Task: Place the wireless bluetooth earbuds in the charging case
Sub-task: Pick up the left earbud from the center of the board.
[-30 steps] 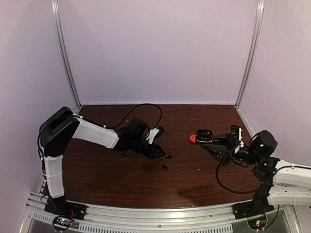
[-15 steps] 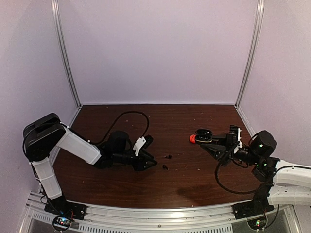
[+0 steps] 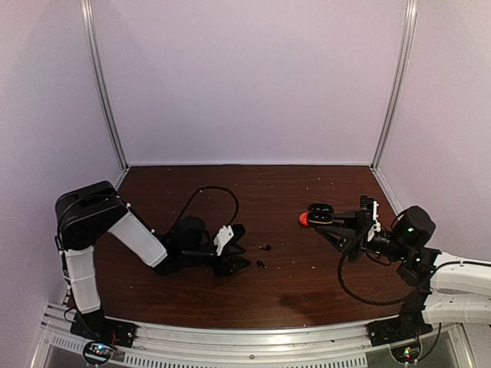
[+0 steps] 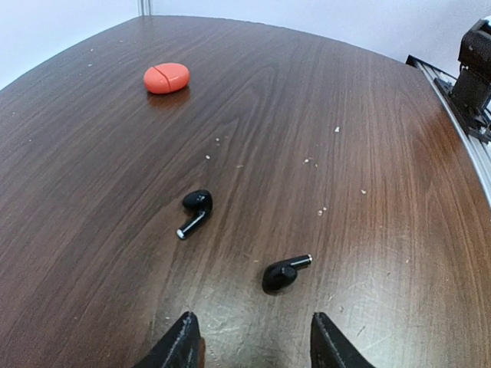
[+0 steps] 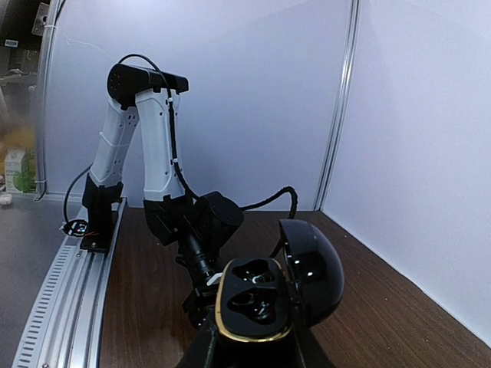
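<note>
Two black earbuds lie loose on the brown table, one (image 4: 196, 210) (image 3: 266, 247) further off, one (image 4: 284, 272) (image 3: 261, 264) just ahead of my left gripper (image 4: 253, 345) (image 3: 239, 256). That gripper hovers low over the table, open and empty, and touches neither earbud. My right gripper (image 5: 253, 349) (image 3: 328, 224) is shut on a black charging case (image 5: 257, 299) (image 3: 320, 209), held above the table. The case lid stands open and both sockets show empty. A red case (image 4: 166, 77) (image 3: 304, 219) lies shut on the table below the black one.
White walls with metal corner posts (image 3: 103, 92) close in the table on three sides. A metal rail (image 4: 460, 115) with the arm bases runs along the near edge. Small pale crumbs (image 4: 322, 208) dot the wood. The left arm's cable (image 3: 211, 192) loops over the table.
My left gripper has pulled back to the left, away from the earbuds, and its jaws have spread wider. The earbuds, the right arm and the black case have stayed put.
</note>
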Robot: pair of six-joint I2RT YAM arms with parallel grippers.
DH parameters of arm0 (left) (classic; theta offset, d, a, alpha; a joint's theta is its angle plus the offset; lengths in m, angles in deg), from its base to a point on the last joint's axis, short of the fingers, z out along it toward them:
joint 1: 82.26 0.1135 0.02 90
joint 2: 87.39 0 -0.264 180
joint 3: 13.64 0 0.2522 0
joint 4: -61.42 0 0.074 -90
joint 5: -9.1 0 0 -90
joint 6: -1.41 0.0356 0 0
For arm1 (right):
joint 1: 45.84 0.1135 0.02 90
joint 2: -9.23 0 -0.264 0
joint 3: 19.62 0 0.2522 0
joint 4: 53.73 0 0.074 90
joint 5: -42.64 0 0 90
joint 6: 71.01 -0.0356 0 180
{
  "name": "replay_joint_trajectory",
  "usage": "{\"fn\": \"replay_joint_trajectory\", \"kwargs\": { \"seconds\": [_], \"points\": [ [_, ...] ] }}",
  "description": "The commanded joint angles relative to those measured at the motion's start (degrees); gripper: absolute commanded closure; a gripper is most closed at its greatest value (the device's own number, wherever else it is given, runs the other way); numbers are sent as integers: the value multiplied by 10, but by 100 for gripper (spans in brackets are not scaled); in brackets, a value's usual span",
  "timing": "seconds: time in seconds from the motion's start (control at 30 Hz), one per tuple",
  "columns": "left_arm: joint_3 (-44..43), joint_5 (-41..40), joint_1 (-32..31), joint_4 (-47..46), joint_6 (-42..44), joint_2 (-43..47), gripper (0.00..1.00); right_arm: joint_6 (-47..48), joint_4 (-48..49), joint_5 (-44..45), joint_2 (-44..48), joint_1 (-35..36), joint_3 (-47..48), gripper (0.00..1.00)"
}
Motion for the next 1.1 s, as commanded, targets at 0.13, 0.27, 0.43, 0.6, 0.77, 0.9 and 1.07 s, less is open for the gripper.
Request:
{"fn": "replay_joint_trajectory", "kwargs": {
  "seconds": [0.13,0.27,0.43,0.6,0.77,0.9,1.07],
  "points": [
    [-46,-8,-24,-13,48,-51,49,-10,6,11,1,3,5,100],
    [-58,-12,-29,1,53,-65,50,-11,6,13,4,3,3,100],
    [-73,-24,-35,27,68,-75,52,-12,7,15,4,3,2,100],
    [-88,-38,-38,47,69,-86,58,-13,7,17,5,3,1,100],
    [-98,-48,-44,66,80,-91,63,-14,6,19,6,3,-1,100],
    [-97,-49,-45,70,81,-91,72,-15,6,21,6,4,-2,100],
    [-95,-52,-46,74,87,-82,80,-16,6,22,6,4,-2,100]
  ]
}}
